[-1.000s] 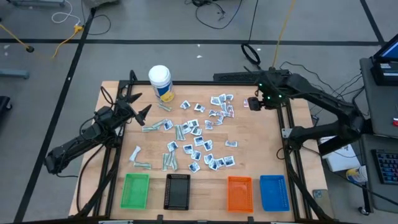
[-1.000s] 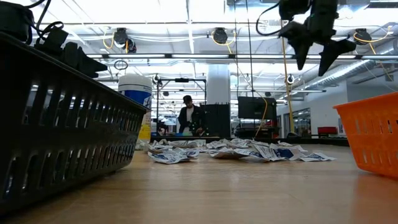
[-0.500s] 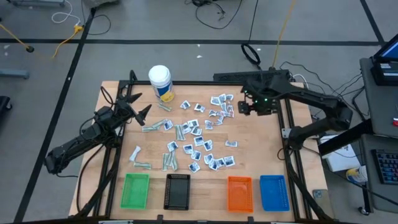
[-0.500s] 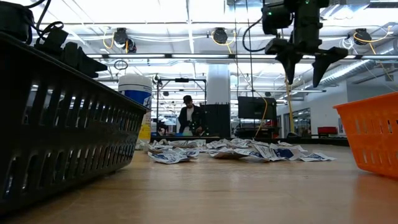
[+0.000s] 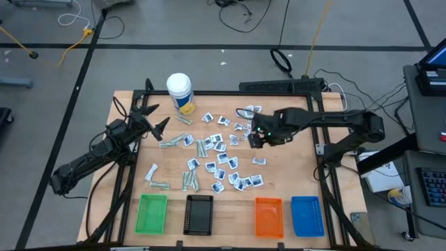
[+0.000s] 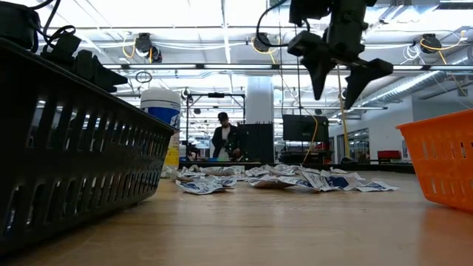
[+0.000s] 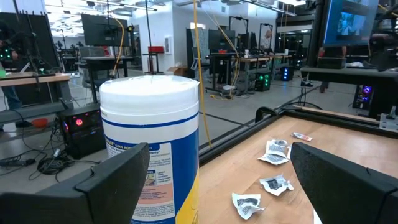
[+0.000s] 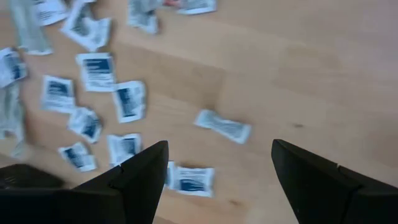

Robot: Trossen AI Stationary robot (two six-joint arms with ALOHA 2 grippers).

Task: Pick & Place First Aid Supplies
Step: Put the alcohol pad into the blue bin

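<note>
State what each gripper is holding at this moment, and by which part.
Nothing is held. The right gripper hangs open above the scattered sachets, with empty space between its fingers. The left gripper waits open and empty near the white bottle.

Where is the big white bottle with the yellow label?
In the high view, the white bottle stands near the table's back edge, left of middle. The scattered packets lie to its right, and the left hand hovers just beside it.

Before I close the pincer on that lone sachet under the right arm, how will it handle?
The sachet looks flat, crinkled and thin, so probably light and floppy. On the bare wooden table it may slide before the open right pincer catches an edge.
</note>
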